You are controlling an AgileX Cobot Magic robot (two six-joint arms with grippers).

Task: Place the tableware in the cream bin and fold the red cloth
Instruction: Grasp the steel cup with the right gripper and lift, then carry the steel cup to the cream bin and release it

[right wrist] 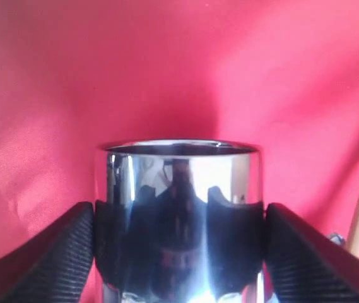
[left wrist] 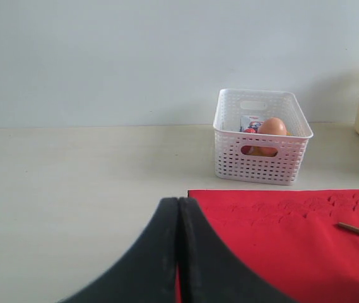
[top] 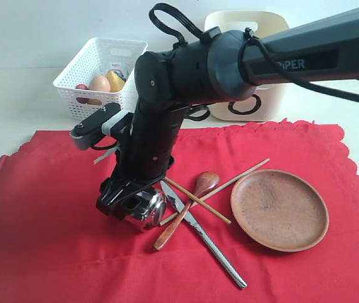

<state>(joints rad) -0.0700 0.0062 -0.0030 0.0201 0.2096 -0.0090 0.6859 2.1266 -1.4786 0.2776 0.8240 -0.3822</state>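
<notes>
Cup (right wrist: 179, 202) sits on the red cloth (top: 53, 252) beside the spoon (top: 207, 183), and your right jaws look pinched across its sides, ready to carry it to the cream bin (top: 277, 104), while your left jaws are pressed together, idle.

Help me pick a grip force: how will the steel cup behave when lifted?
The steel cup looks mirror-smooth, so it may slip between the pads of the right tool. Its round wall suggests it could roll on the red cloth if laid sideways. Hollow, so probably light yet stiff.
</notes>
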